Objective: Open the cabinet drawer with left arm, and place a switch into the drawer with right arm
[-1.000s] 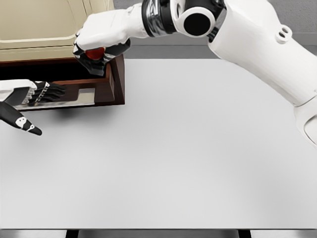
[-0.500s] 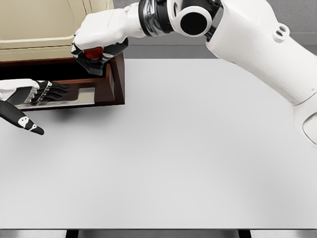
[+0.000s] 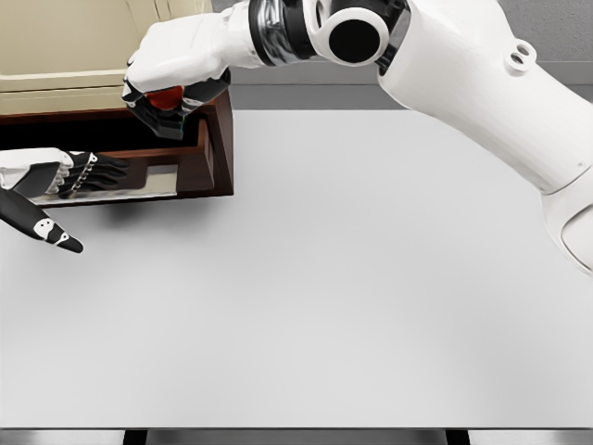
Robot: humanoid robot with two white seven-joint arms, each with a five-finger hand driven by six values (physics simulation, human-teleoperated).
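White tabletop [image 3: 352,297] fills most of the head view, with the cream cabinet [image 3: 65,46] at its far left corner and the dark wood drawer [image 3: 208,158] pulled out toward me. The opening step reads as done; the placing step is in hand. My right hand [image 3: 171,79] hangs above the drawer's right rear corner, fingers curled around the switch [image 3: 165,96], a red-topped part showing between the dark fingertips. My left hand [image 3: 60,176] lies at the drawer front, its fingers [image 3: 97,171] extended flat over the front edge; whether they press on it I cannot tell. By my judgement the next move calls for carrying the switch over the open cavity, lowering it clear of the side wall, then releasing.
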